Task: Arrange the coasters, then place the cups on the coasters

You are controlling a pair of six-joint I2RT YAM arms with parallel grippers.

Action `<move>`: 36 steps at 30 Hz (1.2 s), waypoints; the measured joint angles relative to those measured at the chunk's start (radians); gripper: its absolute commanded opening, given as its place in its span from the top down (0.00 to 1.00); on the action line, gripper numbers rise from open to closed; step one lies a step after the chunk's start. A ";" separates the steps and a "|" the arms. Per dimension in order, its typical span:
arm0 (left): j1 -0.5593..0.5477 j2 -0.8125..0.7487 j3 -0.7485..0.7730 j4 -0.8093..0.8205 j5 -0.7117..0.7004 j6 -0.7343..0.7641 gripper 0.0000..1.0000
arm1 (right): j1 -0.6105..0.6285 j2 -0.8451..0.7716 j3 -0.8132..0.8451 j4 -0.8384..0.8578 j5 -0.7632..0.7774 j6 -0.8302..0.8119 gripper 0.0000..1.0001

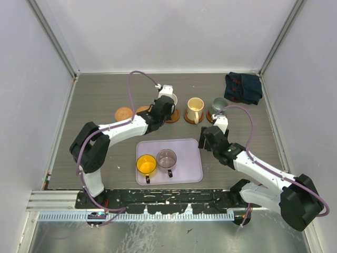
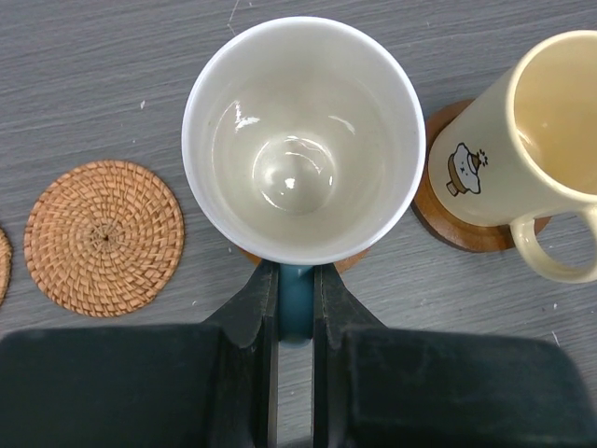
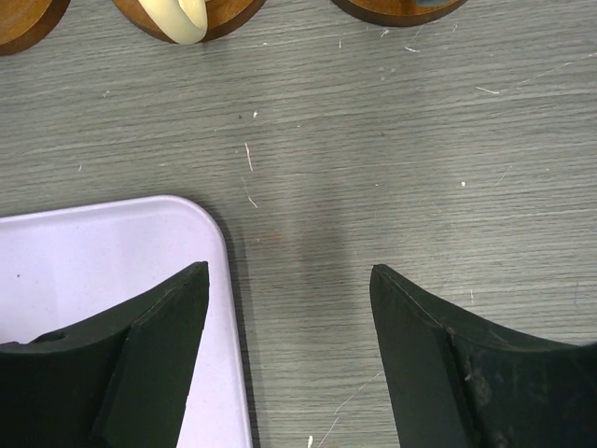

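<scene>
Tabletop (image 1: 105,95) of grey wood grain carries everything, with a lilac tray (image 1: 187,164) near the arm bases and a dark cloth (image 1: 243,87) crumpled in the far right corner. The right gripper (image 3: 289,280) hangs with its jaws wide apart and nothing between them, above the tray's right corner and bare table. The left gripper (image 2: 295,299) is clamped on the blue handle of the white cup (image 2: 298,140), which is upright over a brown coaster (image 2: 353,262) that shows only as slivers under its rim; whether the two touch I cannot tell. Just to its right the cream cup (image 2: 522,131), cut off by the frame edge, stands on a wooden coaster (image 2: 446,229). The grey-green cup (image 1: 218,106) is farther right. The orange cup (image 1: 146,165) and purplish cup (image 1: 167,158) sit on the tray. A woven coaster (image 2: 104,236) lies bare to the left, and a second woven coaster (image 1: 141,109) is half hidden by the arm. The cream cup bears a small printed cartoon figure, brown at the bottom, its finer detail not legible
</scene>
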 measured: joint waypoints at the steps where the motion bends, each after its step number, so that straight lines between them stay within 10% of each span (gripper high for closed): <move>1: 0.000 0.001 0.000 -0.003 0.000 -0.003 1.00 | 0.000 0.000 0.000 0.000 -0.001 0.000 0.25; 30: -0.005 0.036 0.002 -0.041 0.022 -0.055 0.96 | 0.000 0.012 0.002 0.002 -0.018 0.005 0.25; 36: -0.006 0.048 0.016 -0.040 0.021 -0.055 0.74 | 0.000 0.012 0.002 0.002 -0.018 0.005 0.25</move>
